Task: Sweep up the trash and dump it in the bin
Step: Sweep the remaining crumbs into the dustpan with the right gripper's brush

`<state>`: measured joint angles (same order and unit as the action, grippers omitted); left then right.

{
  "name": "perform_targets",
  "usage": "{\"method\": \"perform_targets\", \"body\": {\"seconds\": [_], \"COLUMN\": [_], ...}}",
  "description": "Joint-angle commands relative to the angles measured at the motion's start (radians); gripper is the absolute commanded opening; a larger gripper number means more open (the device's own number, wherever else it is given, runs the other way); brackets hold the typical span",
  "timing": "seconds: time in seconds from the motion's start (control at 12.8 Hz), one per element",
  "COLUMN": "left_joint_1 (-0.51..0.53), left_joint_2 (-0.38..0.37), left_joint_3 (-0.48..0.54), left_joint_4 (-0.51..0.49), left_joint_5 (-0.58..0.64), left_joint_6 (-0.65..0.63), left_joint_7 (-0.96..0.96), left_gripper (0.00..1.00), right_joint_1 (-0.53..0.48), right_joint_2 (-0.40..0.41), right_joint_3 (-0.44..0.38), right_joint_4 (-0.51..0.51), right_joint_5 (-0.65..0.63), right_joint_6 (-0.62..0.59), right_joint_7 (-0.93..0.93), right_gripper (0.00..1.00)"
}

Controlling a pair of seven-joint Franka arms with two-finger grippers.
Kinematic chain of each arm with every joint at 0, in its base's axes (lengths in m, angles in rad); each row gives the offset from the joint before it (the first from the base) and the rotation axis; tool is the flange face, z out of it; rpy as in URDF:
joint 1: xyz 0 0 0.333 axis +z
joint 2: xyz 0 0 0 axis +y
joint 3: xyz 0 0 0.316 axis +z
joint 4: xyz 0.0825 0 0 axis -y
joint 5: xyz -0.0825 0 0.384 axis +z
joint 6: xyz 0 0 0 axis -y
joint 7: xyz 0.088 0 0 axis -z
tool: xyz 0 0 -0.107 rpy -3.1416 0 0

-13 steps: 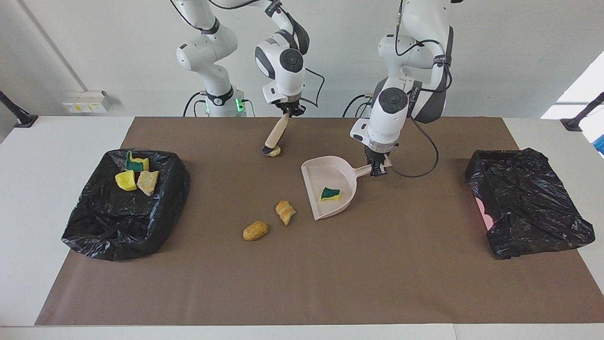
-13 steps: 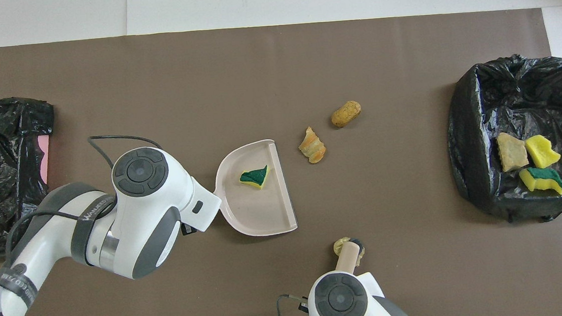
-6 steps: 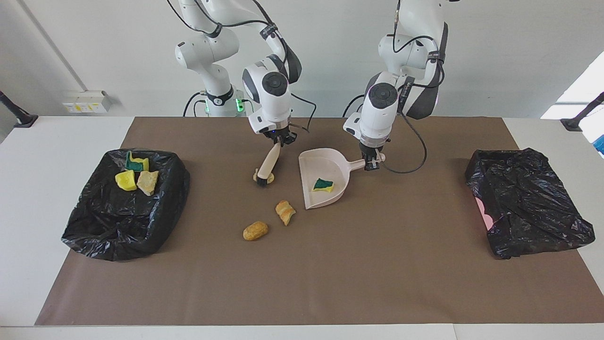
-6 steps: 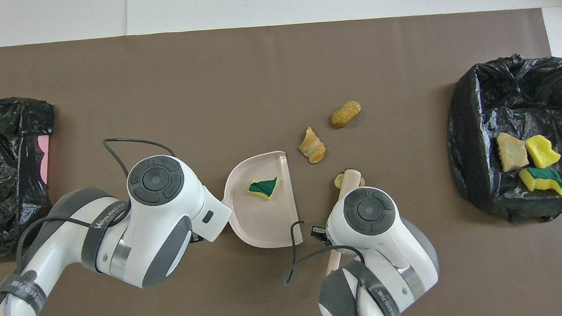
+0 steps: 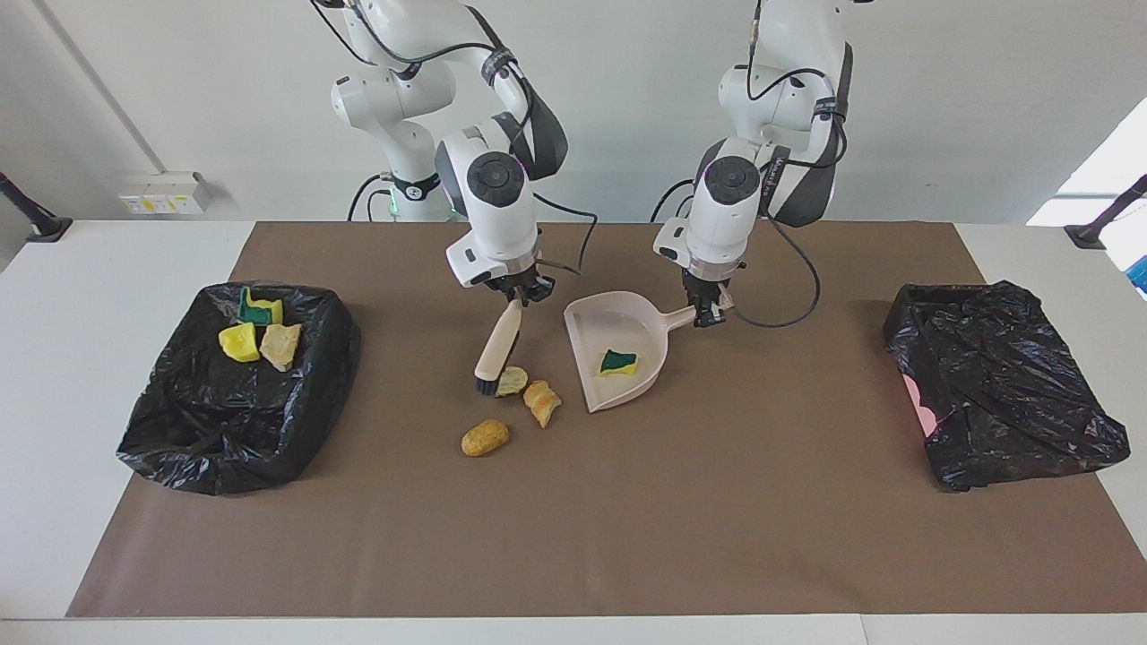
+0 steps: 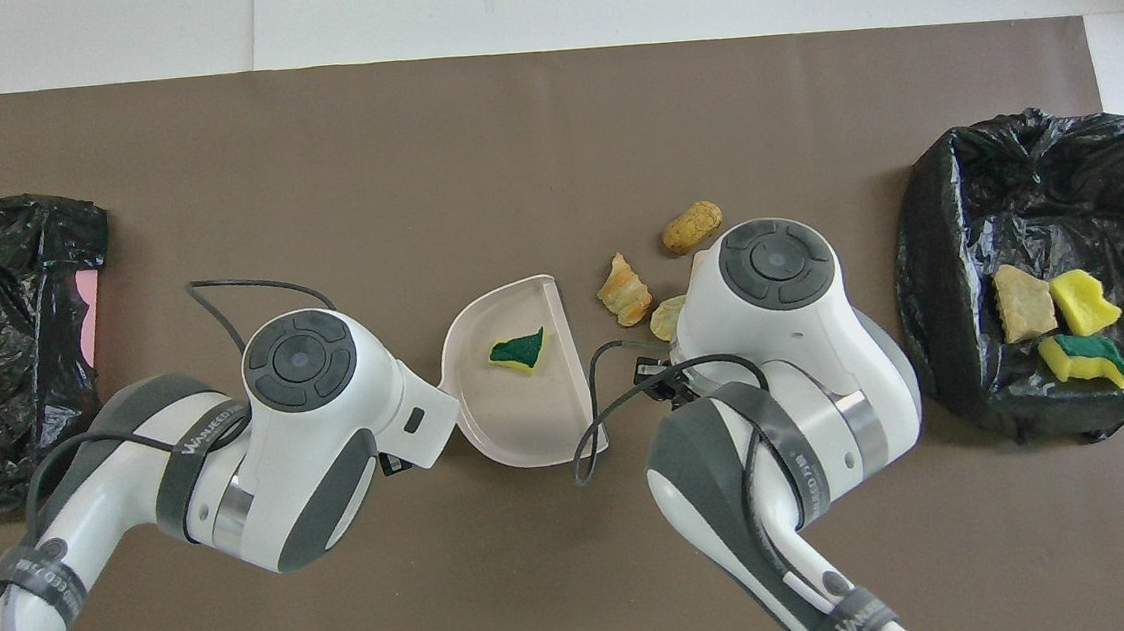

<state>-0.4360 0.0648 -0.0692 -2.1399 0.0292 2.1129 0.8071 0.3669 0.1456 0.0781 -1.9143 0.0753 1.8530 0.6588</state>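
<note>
The trash, small foam and sponge chunks, lies in three places; taken from the right arm's end of the worktop [image 5: 107,269], three pieces sit in the open black-bagged bin [image 5: 179,421]: a green-faced yellow sponge chunk [image 5: 258,308], a plain yellow foam chunk [image 5: 239,342] and a tan foam chunk [image 5: 281,345]; this bin is well apart from the right gripper [image 5: 521,293], toward the right arm's end; that gripper is clamped shut on the top of a cream-handled, dark-bristled hand brush [image 5: 498,348], which slants down to the brown paper mat [image 5: 573,537]; touching the bristles lies a tan-yellow foam chunk [image 5: 512,381], just beside it a striped orange-brown foam chunk [image 5: 542,402], and near them an oval orange-brown foam chunk [image 5: 485,437], all below the right gripper; next comes the pale pink plastic dustpan [image 5: 595,328], its open edge turned toward these chunks, with a second green-faced yellow sponge chunk [image 5: 618,362] inside; the left gripper [image 5: 707,313] is closed tight on the dustpan's handle; a second black-bagged bin [image 5: 999,381], a pink patch showing at its side, lies well apart from the left gripper, toward the left arm's end.
</note>
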Motion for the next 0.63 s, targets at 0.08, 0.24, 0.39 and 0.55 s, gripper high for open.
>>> {"method": "perform_targets", "body": {"seconds": [0.08,0.24,0.39,0.55], "left_joint_1": [0.008,0.008,0.008,0.010], "left_joint_2": [-0.020,-0.020,-0.020,-0.020], "left_joint_3": [0.003,0.003,0.003,0.002], "left_joint_4": [-0.029,-0.029,-0.029,-0.029], "left_joint_5": [0.005,0.003,0.001,-0.005], "left_joint_6": [0.032,0.032,0.039,0.039], "left_joint_7": [-0.129,-0.166,-0.174,-0.195], "left_gripper": [0.00,0.00,0.00,0.00], "right_joint_1": [-0.103,-0.179,-0.206,-0.206], "right_joint_2": [0.022,0.037,0.061,0.118], "right_joint_3": [0.006,0.006,0.006,0.008], "right_joint_4": [0.021,0.023,0.026,0.038], "right_joint_5": [-0.165,-0.222,-0.294,-0.339], "right_joint_6": [0.006,0.043,0.074,0.077], "right_joint_7": [-0.277,-0.494,-0.600,-0.623], "right_gripper": [0.00,0.00,0.00,0.00]}}
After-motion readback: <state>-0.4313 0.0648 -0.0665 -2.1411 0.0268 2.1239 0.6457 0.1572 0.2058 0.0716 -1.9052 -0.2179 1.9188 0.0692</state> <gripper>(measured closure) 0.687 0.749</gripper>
